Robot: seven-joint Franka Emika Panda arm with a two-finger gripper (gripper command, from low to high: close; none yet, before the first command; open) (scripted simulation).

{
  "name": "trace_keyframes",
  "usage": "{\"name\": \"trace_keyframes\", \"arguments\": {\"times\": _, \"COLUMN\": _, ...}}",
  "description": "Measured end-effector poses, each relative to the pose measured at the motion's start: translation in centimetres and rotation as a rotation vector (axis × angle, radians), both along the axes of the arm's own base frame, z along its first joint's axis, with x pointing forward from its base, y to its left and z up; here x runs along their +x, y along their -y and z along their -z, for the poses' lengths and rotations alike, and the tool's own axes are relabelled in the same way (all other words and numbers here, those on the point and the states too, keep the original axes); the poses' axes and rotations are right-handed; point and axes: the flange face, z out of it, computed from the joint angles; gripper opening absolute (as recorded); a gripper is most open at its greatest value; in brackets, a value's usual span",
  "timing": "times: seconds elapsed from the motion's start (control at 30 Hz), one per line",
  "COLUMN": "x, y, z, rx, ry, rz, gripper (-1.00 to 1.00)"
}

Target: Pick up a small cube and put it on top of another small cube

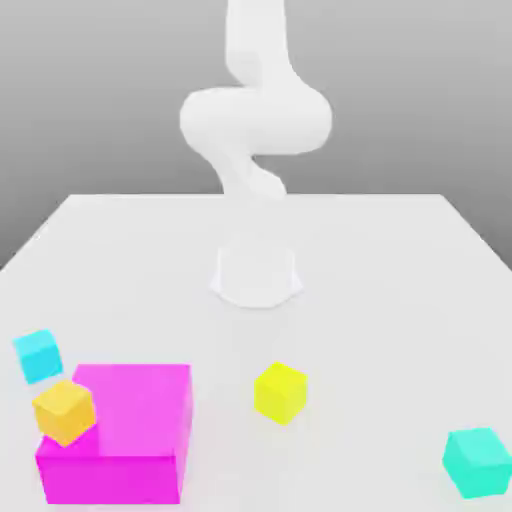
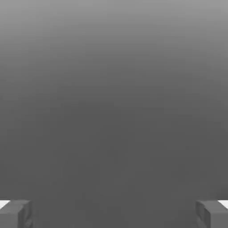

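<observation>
Your gripper (image 2: 114,213) is spread wide in the hand view: two grey fingertips (image 2: 18,213) sit at opposite edges with nothing between them, plain grey backdrop beyond. In the exterior view you see the white arm (image 1: 255,120) rising from its round base (image 1: 256,275) at the middle of the white table (image 1: 380,300). The lemon-yellow cube (image 1: 280,392) rests on the table in front of the base, standing alone. The teal-green cube (image 1: 480,462) lies well apart from it, near the table's front corner on the exterior view's right. On the exterior view's left you have the big magenta cube (image 1: 130,440), the orange-yellow cube (image 1: 65,411) overlapping its near corner, and the sky-blue cube (image 1: 39,356) just beside them.
</observation>
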Motion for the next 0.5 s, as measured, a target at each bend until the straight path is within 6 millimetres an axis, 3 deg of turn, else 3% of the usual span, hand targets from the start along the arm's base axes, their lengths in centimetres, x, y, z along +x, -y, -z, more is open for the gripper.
{"name": "trace_keyframes", "arguments": {"times": 0.13, "x": 3.5, "y": -0.6, "z": 9.9, "rx": 0.091, "ry": -0.148, "rz": 0.086, "gripper": 0.0}}
{"name": "trace_keyframes", "arguments": {"times": 0.27, "x": 4.5, "y": -1.5, "z": 19.9, "rx": 0.154, "ry": -0.295, "rz": 0.184, "gripper": 0.0}}
{"name": "trace_keyframes", "arguments": {"times": 0.4, "x": 3.1, "y": -2.5, "z": 30.0, "rx": 0.192, "ry": -0.446, "rz": 0.301, "gripper": 0.0}}
{"name": "trace_keyframes", "arguments": {"times": 0.5, "x": 0.1, "y": -3.1, "z": 37.7, "rx": 0.201, "ry": -0.566, "rz": 0.408, "gripper": 0.0}}
